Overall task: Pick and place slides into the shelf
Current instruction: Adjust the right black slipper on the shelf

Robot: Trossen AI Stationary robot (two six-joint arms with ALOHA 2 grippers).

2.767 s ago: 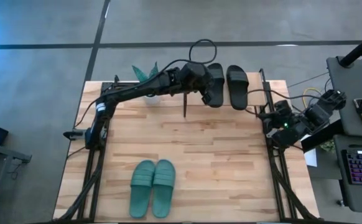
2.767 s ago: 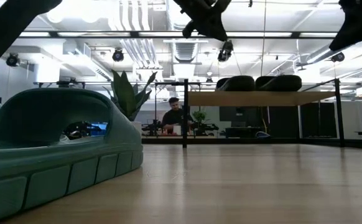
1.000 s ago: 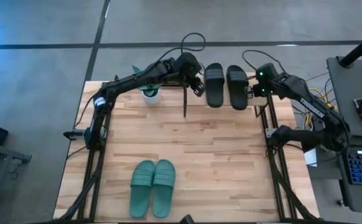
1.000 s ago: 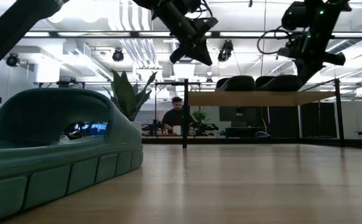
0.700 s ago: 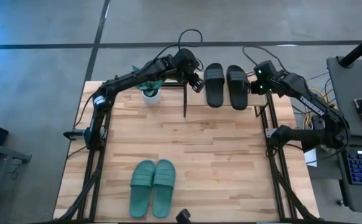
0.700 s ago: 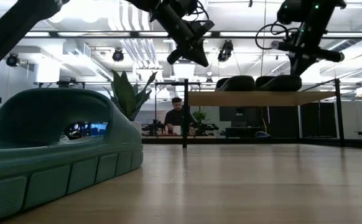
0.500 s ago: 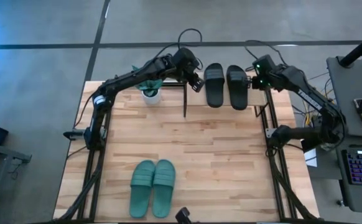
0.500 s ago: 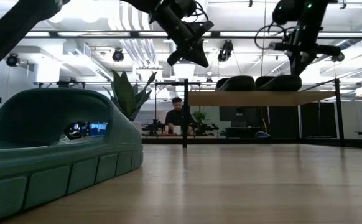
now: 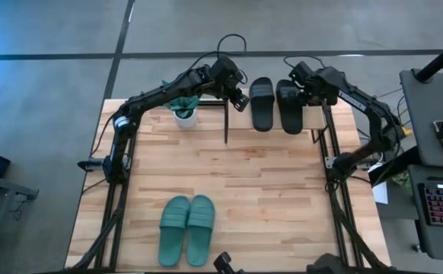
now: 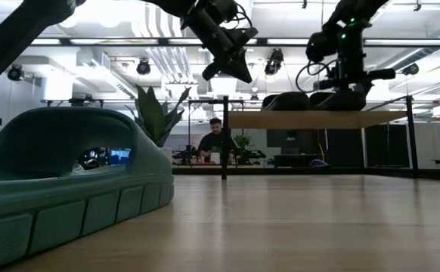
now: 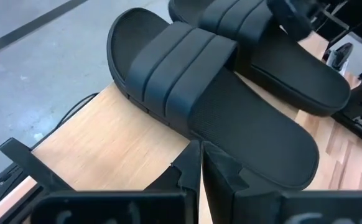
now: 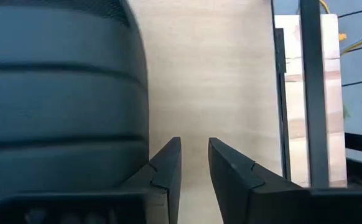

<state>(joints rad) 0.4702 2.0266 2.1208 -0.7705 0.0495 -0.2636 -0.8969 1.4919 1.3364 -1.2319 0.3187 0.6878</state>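
The black slides, left one (image 9: 262, 104) and right one (image 9: 290, 108), lie side by side, soles down, on the shelf's light top board (image 10: 311, 119) at the table's far edge. My left gripper (image 9: 238, 96) is shut and hovers beside the left black slide (image 11: 231, 106), above the shelf's left end. My right gripper (image 9: 301, 85) is narrowly open and points down at the outer edge of the right slide's strap (image 12: 63, 93), over the board (image 12: 212, 74). The teal slides (image 9: 187, 228) lie soles down near the table's near edge. My right gripper (image 12: 194, 155) stands close beside the outer edge of the right black slide's strap (image 12: 140, 106), coming from above. Whether a finger touches the strap, I cannot tell.
A potted plant (image 9: 183, 113) stands left of the shelf, under my left arm. The shelf's thin black posts (image 9: 227, 125) rise from the table. One teal slide (image 10: 61, 181) fills the low view's left side. Cables hang past the table's right edge (image 9: 336, 167). A person sits in the room behind (image 10: 214, 143).
My right gripper has swung from beyond the shelf's right end toward the table's left and far edge and has come down a little, ending over the right black slide. The slides have stayed where they were.
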